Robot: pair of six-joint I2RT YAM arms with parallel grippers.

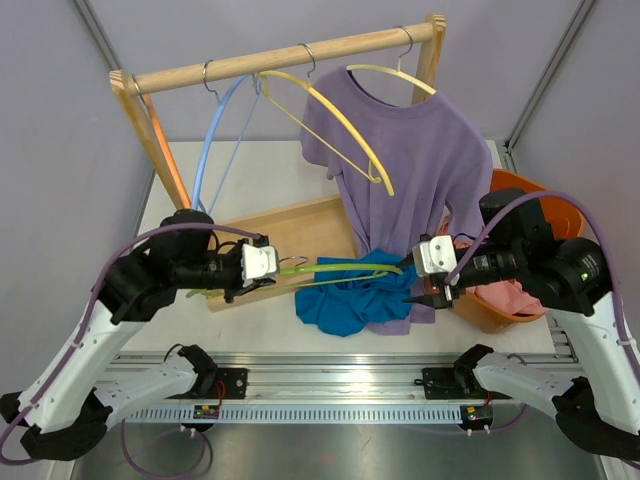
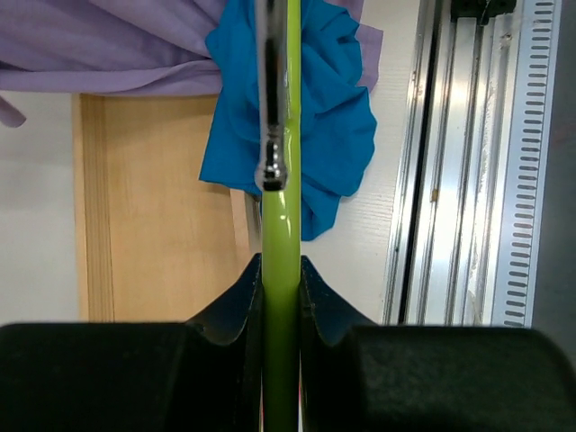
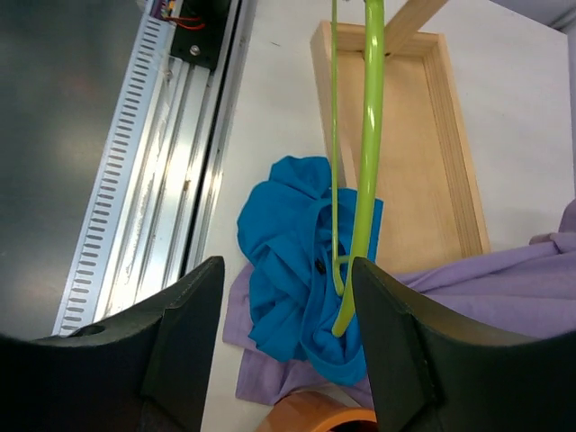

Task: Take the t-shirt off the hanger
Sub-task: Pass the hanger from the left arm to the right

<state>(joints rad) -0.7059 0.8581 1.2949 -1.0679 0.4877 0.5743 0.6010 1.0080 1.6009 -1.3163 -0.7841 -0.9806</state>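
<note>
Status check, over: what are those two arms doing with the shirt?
Left gripper shut on green hanger. Right gripper open, facing blue t-shirt. T-shirt bunched, hanger end above it. Purple t-shirt hem underneath.

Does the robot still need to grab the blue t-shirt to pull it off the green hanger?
No, the blue t-shirt is already off the green hanger and lies below it. The left pincer clamps the hanger.

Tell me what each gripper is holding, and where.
The left gripper clamps the green hanger on its plastic bar beside the metal hook; right gripper open, holding nothing.
</note>
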